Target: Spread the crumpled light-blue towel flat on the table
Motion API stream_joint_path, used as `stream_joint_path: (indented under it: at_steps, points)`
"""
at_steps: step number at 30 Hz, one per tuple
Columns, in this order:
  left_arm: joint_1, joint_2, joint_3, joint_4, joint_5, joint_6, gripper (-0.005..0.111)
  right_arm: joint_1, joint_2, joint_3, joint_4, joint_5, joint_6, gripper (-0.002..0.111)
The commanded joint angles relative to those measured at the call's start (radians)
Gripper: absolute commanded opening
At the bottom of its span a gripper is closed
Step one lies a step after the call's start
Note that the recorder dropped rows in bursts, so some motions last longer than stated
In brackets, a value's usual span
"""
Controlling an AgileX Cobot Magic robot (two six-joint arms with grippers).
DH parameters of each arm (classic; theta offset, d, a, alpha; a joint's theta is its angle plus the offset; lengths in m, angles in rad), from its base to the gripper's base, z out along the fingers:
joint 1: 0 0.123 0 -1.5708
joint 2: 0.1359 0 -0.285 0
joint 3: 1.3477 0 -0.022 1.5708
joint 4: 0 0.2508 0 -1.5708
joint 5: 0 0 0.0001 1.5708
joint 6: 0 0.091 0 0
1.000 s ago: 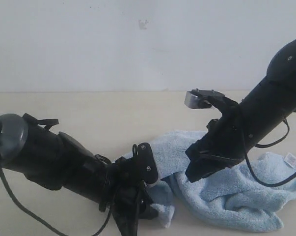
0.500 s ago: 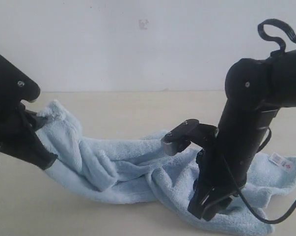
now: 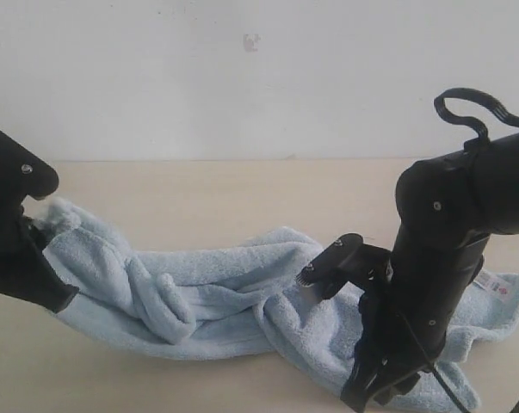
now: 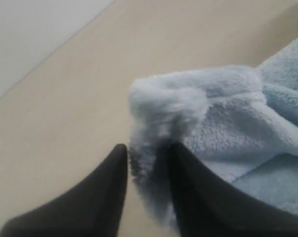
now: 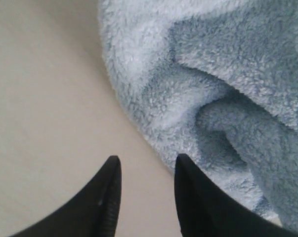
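— Light-blue towel (image 3: 225,288) update? Which pincer has it?

— So my left pincer (image 4: 146,153) is clamped on 1 raised corner. Towel lies rumpled on the worktop (image 3: 199,198), long axis running left-right between my 2 arms. And my right pincer (image 5: 146,163) is spread, nothing in it, low by the near hem with cloth just beside 1 finger. I reckon it's nearer for that end.

— Any writing?

— White tag (image 3: 491,282) with red print near the right corner, too small to read lol.

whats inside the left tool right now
A fluffy edge of the towel sits pinched in the left tool, over the table. How far the cloth reaches back between the fingers is covered.
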Motion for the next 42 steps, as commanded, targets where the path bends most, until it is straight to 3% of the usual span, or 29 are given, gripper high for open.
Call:
stream_joint_path:
  at_steps: [1,4,7,9,12,15,16,17,20,22,23,25,29,31,34,37,39,41,42]
  points:
    - [0.0,0.029,-0.003,-0.008,-0.066,0.068,0.063,0.001,-0.009,0.006,-0.005,-0.005,0.022,0.035]
    - [0.0,0.038,-0.003,-0.008,-0.073,0.068,0.086,0.001,-0.009,0.006,-0.005,-0.01,0.04,0.035]
    - [-0.005,0.023,-0.004,0.106,-0.108,0.031,0.089,0.001,-0.009,0.006,-0.005,-0.023,0.072,0.035]
    - [-0.006,0.0,-0.016,0.167,-0.057,-0.072,0.088,0.001,-0.009,0.006,-0.005,-0.032,0.108,0.035]
    - [-0.006,-0.028,-0.049,0.18,0.262,-0.219,0.088,0.001,-0.009,-0.008,-0.005,-0.041,0.18,0.035]
    - [-0.004,-0.001,-0.054,0.31,0.635,-0.18,0.088,0.001,-0.009,-0.03,-0.005,-0.029,0.227,0.035]
    - [-0.004,0.025,-0.054,0.326,0.667,-0.196,0.088,0.001,-0.009,-0.032,-0.005,-0.029,0.232,0.035]
    - [-0.004,0.051,-0.054,0.309,0.64,-0.227,0.088,0.001,-0.009,-0.032,-0.005,-0.026,0.231,0.035]
    - [-0.004,0.154,-0.101,0.166,0.291,-0.313,0.088,0.001,-0.009,-0.032,-0.005,-0.02,0.231,0.035]
    - [-0.004,0.208,-0.152,0.013,0.141,-0.252,0.088,0.001,-0.009,-0.032,-0.005,-0.012,0.231,0.035]
    - [-0.004,0.225,-0.171,-0.008,0.138,-0.156,0.087,0.001,-0.009,-0.032,-0.005,-0.01,0.231,0.035]
    - [-0.01,0.246,-0.189,-0.008,0.208,-0.125,0.085,0.001,-0.009,-0.032,-0.005,-0.013,0.242,0.035]
    - [-0.015,0.264,-0.199,-0.008,0.362,-0.266,0.083,0.001,-0.009,-0.032,-0.005,-0.023,0.247,0.035]
    - [-0.015,0.268,-0.201,-0.008,0.316,-0.4,0.083,0.001,-0.009,-0.032,-0.005,-0.023,0.247,0.035]
    - [-0.015,0.268,-0.202,-0.008,0.24,-0.428,0.082,0.001,-0.009,-0.032,-0.007,-0.026,0.247,0.035]
    - [-0.015,0.268,-0.202,-0.008,0.232,-0.337,0.066,0.001,-0.009,-0.032,-0.007,-0.026,0.247,0.035]
    - [-0.015,0.268,-0.202,-0.008,0.232,-0.173,0.048,0.001,-0.009,-0.032,-0.007,-0.026,0.247,0.035]
    - [-0.015,0.268,-0.2,-0.008,0.166,0.056,0.024,0.001,-0.009,-0.032,-0.007,-0.026,0.247,0.035]
    - [-0.015,0.268,-0.195,-0.008,0.105,0.091,0.015,0.001,-0.009,-0.032,-0.007,-0.026,0.247,0.035]
